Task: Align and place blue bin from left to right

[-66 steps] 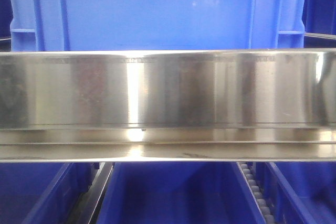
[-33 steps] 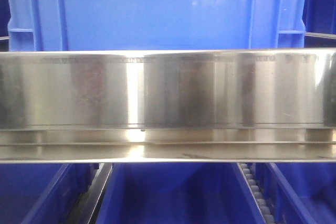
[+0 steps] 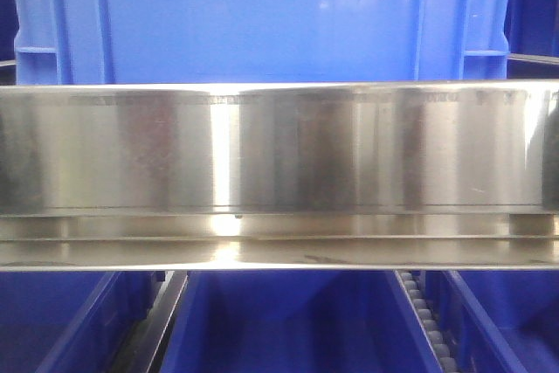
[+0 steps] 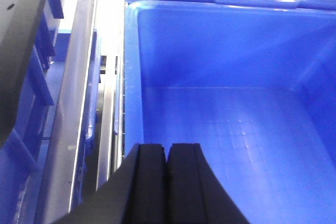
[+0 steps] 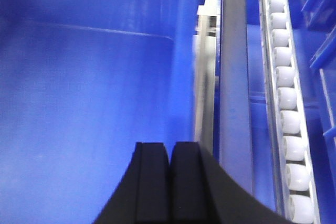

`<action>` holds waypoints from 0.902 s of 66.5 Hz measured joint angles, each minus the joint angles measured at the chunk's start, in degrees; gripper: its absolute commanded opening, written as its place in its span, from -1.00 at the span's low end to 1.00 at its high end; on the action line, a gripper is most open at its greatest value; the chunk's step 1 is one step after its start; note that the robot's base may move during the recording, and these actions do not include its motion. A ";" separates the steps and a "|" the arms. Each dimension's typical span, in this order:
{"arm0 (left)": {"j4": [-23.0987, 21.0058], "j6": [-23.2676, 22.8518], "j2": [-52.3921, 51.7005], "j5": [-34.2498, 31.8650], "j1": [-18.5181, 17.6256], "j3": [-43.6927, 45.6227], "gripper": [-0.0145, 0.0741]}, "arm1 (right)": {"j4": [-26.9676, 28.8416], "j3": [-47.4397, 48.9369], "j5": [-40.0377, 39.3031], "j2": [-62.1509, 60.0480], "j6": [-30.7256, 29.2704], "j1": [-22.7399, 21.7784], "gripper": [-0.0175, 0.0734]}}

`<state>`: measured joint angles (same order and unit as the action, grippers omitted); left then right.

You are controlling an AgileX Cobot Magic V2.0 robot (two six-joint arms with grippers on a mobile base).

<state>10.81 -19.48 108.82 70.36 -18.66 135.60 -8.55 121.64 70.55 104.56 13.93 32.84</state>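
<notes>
A large blue bin (image 3: 262, 19) stands on the upper shelf behind a steel rail (image 3: 279, 150); below the rail another blue bin (image 3: 288, 321) shows between the tracks. In the left wrist view my left gripper (image 4: 168, 148) is shut with nothing between its black fingers, hovering over the open blue bin (image 4: 231, 108) near its left wall. In the right wrist view my right gripper (image 5: 169, 145) is also shut and empty, above the blue bin's inside (image 5: 89, 93) close to its right wall. Neither gripper shows in the front view.
A steel frame rail (image 4: 79, 103) runs left of the bin in the left wrist view. A white roller track (image 5: 286, 93) and a steel rail (image 5: 233, 77) lie right of the bin. More blue bins stand at the lower left (image 3: 52, 329) and lower right (image 3: 515, 321).
Reflections on the steel rail shifted slightly; the bins and the view stay almost unmoved.
</notes>
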 measured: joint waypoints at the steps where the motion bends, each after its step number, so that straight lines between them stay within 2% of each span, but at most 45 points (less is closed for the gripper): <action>1: 0.00 0.00 0.00 0.00 -0.10 0.00 -0.92 | -0.12 0.00 0.00 0.00 0.05 0.10 -0.92; 31: -0.62 0.00 0.00 0.00 -1.95 0.00 -0.92 | -0.48 0.00 0.00 0.00 0.61 0.30 -0.90; 36: -0.62 0.00 0.00 0.00 -1.95 0.00 -0.92 | -0.19 0.00 0.00 0.00 0.61 0.20 -0.67; 42: -0.62 0.00 0.00 0.00 -1.95 -0.35 -0.92 | 0.95 0.00 0.00 0.00 0.72 -0.44 -0.26; 46: -0.90 0.00 0.00 0.00 -1.95 -0.73 -0.92 | 1.54 0.00 0.00 0.00 0.72 -0.84 -0.09; 60: -2.09 0.00 0.00 0.00 -1.95 -2.60 -0.92 | 1.95 0.10 0.00 0.38 0.72 -1.89 -0.15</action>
<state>8.72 -19.48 108.82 70.36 -20.61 133.00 -6.60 121.74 70.55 104.95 14.65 30.95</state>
